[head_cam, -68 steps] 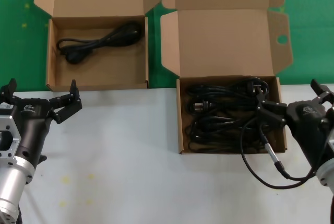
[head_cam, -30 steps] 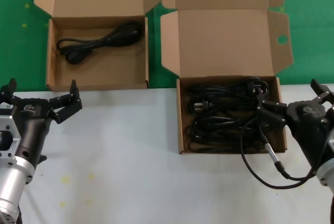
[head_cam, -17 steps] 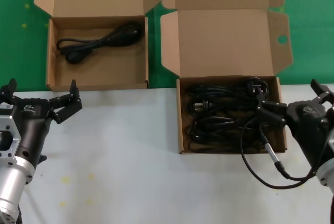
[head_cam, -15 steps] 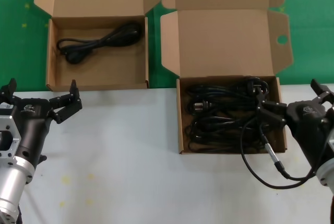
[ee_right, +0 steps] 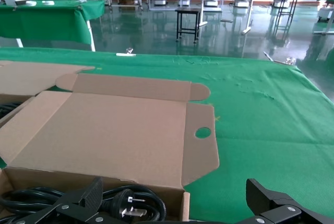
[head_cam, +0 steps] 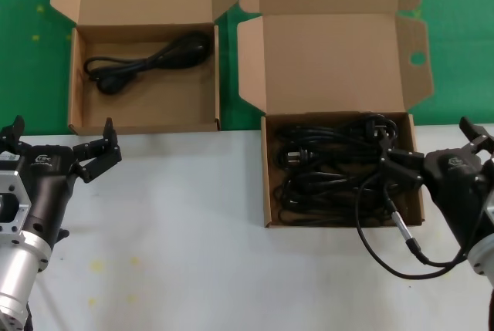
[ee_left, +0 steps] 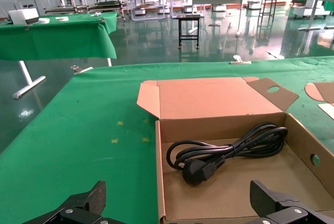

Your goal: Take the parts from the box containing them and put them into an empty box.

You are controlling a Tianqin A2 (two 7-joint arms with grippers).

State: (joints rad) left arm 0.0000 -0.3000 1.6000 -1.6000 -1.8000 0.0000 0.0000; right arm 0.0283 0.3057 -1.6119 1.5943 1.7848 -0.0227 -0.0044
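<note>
The rounded-wing-lidded box (head_cam: 266,192) stands open on the right and holds several black power cords (head_cam: 332,169); one white-pinned plug shows in the right wrist view (ee_right: 128,208). The plain-lidded box (head_cam: 75,99) at the back left holds one coiled cord (head_cam: 147,61), also seen in the left wrist view (ee_left: 224,151). My right gripper (head_cam: 424,138) is open and empty over the full box's right wall (ee_right: 183,205). My left gripper (head_cam: 62,124) is open and empty, just in front of the plain-lidded box (ee_left: 159,172).
Both boxes sit where the white table (head_cam: 193,231) meets the green cloth (head_cam: 23,53). My right arm's own black cable (head_cam: 386,258) loops over the table in front of the full box. Both raised lids (head_cam: 332,53) stand behind the boxes.
</note>
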